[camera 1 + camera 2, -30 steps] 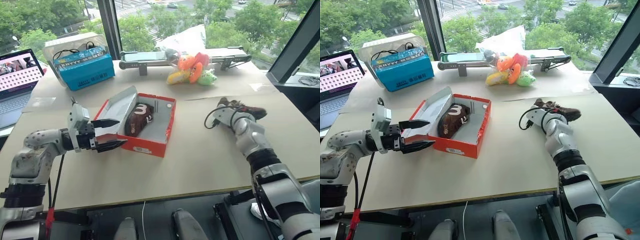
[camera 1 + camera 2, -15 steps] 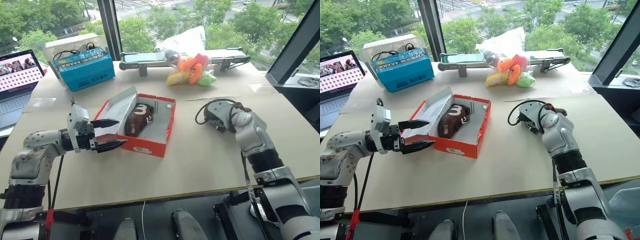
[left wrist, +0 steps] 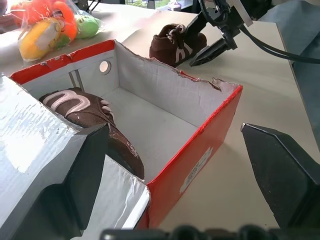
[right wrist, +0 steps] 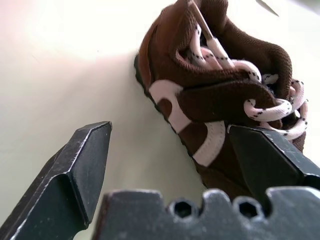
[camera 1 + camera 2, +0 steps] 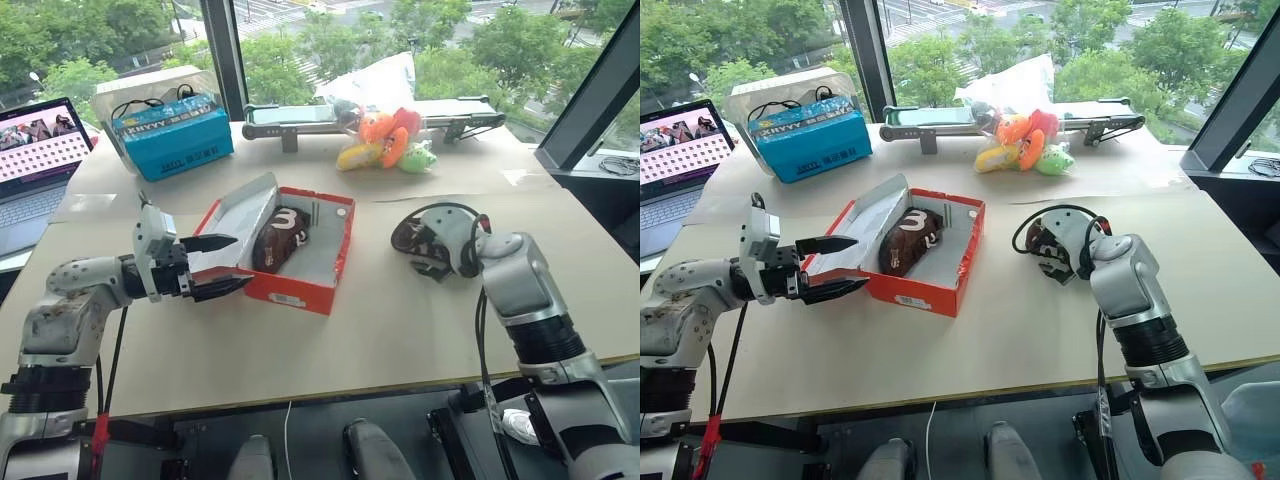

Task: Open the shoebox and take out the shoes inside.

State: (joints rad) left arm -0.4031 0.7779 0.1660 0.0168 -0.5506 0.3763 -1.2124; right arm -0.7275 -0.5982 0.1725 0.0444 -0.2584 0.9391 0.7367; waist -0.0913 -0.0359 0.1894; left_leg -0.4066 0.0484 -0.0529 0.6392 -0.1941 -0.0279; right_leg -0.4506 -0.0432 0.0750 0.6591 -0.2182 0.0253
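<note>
The red shoebox (image 5: 300, 250) lies open near the middle of the table (image 5: 380, 320), its grey-lined lid (image 5: 235, 215) tilted up along the side facing the left arm. One brown shoe (image 5: 280, 238) with white markings rests inside the shoebox, against the lid side. The left tool (image 5: 218, 268) is level with the shoebox at its lid side, released, with one finger lying along the inside of the lid and the other beside the near corner of the shoebox, gripping nothing. The second brown shoe (image 4: 225, 105) lies on the table, well apart from the shoebox on the side away from the lid. The right tool (image 5: 1052, 250) is just beside this shoe, its fingers spread wide with the shoe by one of them only and not clenched on it. Beyond the shoebox, at the far edge of the table, lie colourful plush toys (image 5: 385, 140) and a blue box (image 5: 170, 135); a laptop (image 5: 35, 165) stands farther out past the lid side.
</note>
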